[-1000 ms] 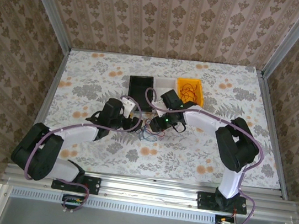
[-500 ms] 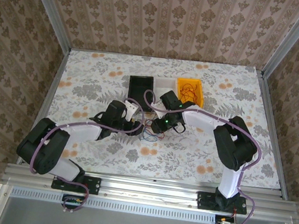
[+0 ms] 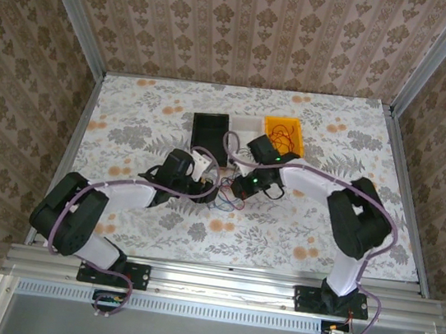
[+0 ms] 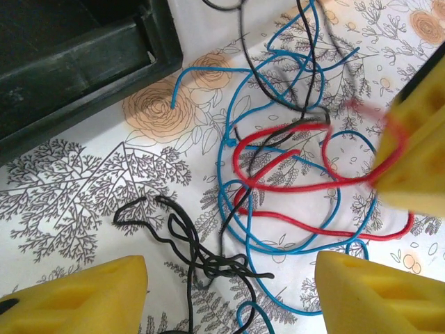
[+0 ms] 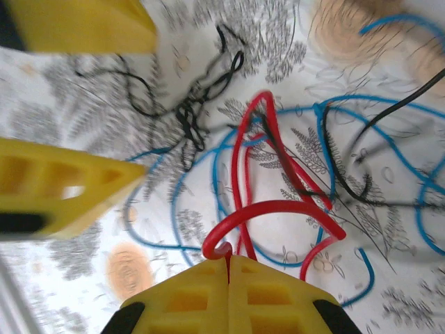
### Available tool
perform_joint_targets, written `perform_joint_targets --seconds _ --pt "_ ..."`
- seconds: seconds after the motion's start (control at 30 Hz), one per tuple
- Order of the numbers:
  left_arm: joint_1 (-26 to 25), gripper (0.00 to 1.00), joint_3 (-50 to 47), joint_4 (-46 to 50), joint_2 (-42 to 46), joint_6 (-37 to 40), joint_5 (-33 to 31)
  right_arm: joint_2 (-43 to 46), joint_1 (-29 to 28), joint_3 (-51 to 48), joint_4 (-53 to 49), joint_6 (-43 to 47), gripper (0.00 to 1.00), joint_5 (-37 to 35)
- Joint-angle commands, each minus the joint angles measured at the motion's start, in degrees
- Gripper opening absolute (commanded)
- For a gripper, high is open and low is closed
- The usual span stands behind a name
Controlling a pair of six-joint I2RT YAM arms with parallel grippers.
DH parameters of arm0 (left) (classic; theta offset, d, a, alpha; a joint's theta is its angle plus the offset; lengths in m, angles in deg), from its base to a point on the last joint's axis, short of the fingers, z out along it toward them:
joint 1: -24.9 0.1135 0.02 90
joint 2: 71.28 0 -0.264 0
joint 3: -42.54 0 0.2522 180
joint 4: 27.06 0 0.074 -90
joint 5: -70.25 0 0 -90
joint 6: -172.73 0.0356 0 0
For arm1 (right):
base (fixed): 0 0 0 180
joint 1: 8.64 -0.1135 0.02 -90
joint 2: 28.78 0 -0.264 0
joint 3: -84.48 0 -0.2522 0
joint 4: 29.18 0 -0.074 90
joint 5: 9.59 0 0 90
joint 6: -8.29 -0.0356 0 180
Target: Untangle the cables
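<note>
Your right gripper (image 5: 228,266) is closed on the red cable (image 5: 278,209); your left gripper (image 4: 231,270) stands wide open, holding nothing, above the dark cable (image 4: 184,233); the cables (image 3: 227,199) lie just beside the black bin (image 4: 76,56); the blue cable (image 4: 229,118) crosses both others; judge separation barely begun.

A robot lab test cell: aluminium-framed wallpapered walls (image 3: 250,30) enclose a floral desk (image 3: 131,112), with the arms' mounting rail (image 3: 215,283) at 6 o'clock.
</note>
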Motion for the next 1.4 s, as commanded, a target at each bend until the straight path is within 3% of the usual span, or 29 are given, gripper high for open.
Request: perform_joint_targets --seconds 0.0,0.17,0.5,0.6,0.67,0.77,1.1,1.37 --pt "-0.57 0.65 2.33 1.24 -1.22 2.13 1.22 7.47 4.04 -2.17 3.27 -4.01 0.0 10.42" --pt "-1.55 0.64 4.96 -0.06 -4.84 2.75 2.56 11.65 6.85 -4.25 5.59 -7.55 0.0 15.86" --pt "-4.01 0.62 13.39 -3.54 -15.29 3.82 4.6 12.11 7.68 -4.05 4.53 -9.19 0.0 18.55" --pt "-4.13 0.44 14.54 -5.13 -18.13 3.59 5.29 13.06 8.9 -4.72 6.55 -11.22 0.0 19.46" --pt "-4.0 0.22 14.83 -6.32 -19.51 3.09 5.13 13.76 9.99 -4.98 6.86 -11.94 0.0 19.19" --pt "-3.22 0.0 14.05 -9.19 -20.38 1.42 4.18 14.39 11.77 -5.49 6.2 -13.34 0.0 18.03" --pt "1.57 0.0 7.19 -13.74 -14.89 -5.07 2.56 19.88 19.0 -15.16 9.39 -22.04 0.01 3.81" --pt "1.76 0.0 -0.35 -9.48 -7.08 -5.92 -8.75 27.91 29.18 -21.42 12.21 -30.64 0.0 -11.06"
